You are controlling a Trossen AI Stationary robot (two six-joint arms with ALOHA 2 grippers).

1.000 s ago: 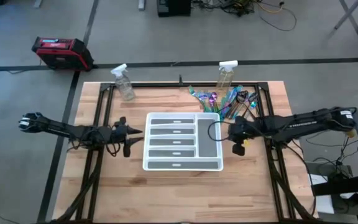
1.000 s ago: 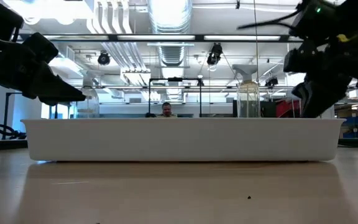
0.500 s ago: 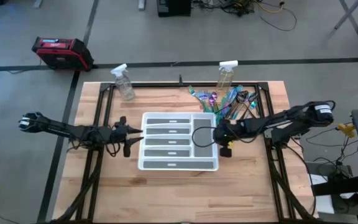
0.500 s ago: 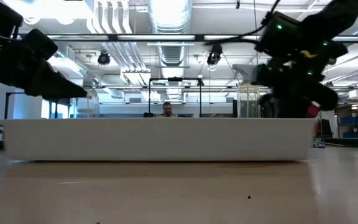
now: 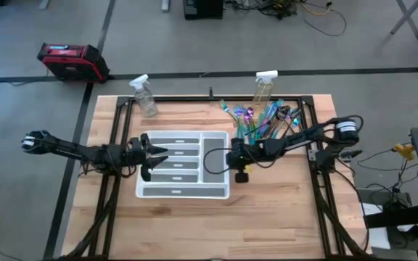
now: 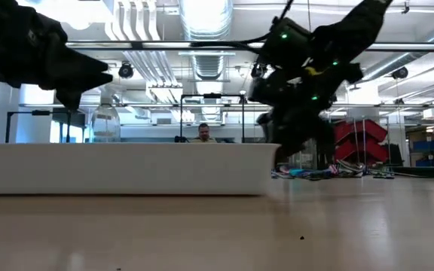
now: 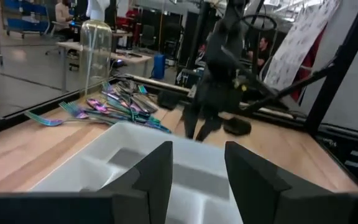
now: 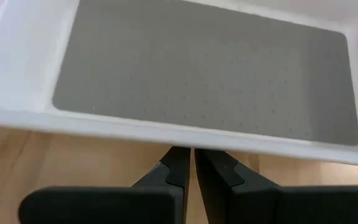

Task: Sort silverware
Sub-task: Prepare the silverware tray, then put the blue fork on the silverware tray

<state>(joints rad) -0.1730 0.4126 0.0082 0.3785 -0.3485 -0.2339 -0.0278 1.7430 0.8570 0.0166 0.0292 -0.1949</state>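
Silverware lay heaped on the table beside the white tray; right gripper pinched together at its wall, left gripper spread apart

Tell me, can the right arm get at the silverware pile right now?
Probably yes: the right pincer, shut, sits at the tray's right edge, and the silverware lies just beyond with nothing between.

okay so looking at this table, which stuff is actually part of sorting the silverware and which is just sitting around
Part of the job:
- silverware, heaped at the table's far edge
- white divided tray, nothing in it
- right gripper, shut, against the tray's right wall
- left gripper, open, over the tray's left end

Just lying about:
- two spray bottles
- red case on the floor
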